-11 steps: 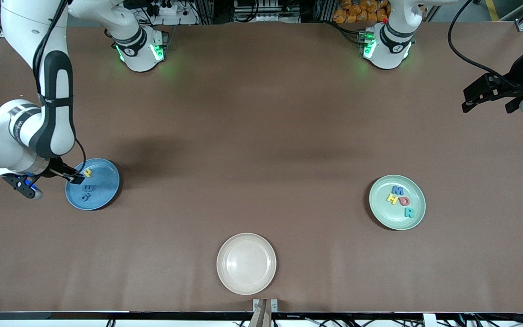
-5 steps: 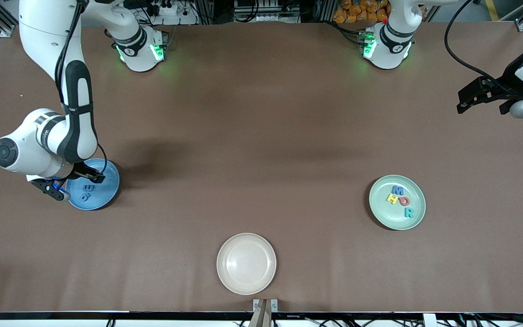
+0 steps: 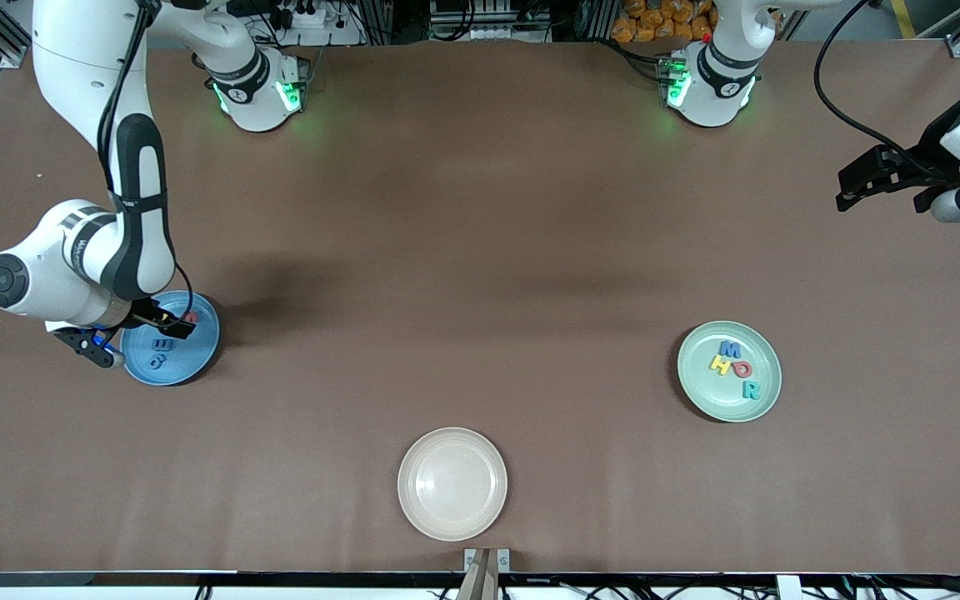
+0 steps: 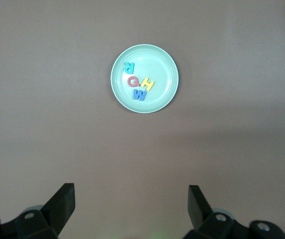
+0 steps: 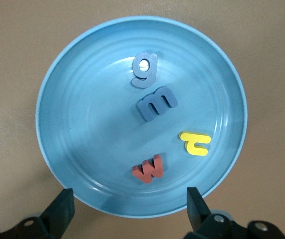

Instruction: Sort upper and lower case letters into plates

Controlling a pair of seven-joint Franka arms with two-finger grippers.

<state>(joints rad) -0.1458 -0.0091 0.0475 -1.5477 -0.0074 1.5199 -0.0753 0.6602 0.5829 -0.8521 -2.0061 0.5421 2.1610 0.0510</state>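
The light blue plate [image 5: 82,89] fills the right wrist view and holds a blue g [image 5: 145,69], a blue m [image 5: 156,103], a yellow letter [image 5: 196,143] and a red w [image 5: 148,169]. My right gripper [image 5: 130,209] hangs open just above this plate's [image 3: 197,348] rim, holding nothing; its place is [image 3: 165,323]. The mint green plate [image 3: 701,385] lies toward the left arm's end with a blue M [image 3: 730,347], yellow H [image 3: 722,364], red O [image 3: 742,369] and teal R [image 3: 750,388]. My left gripper [image 3: 880,200] waits open and empty, high over the table's end, [image 4: 131,204], looking down on the mint plate [image 4: 162,59].
A cream-white round plate [image 3: 430,467] with nothing on it sits near the front edge at mid-table. Both arm bases stand along the table's back edge.
My right gripper moved in over the blue plate, opened and let go of the red w, which now lies in the plate. The left arm hardly moved.
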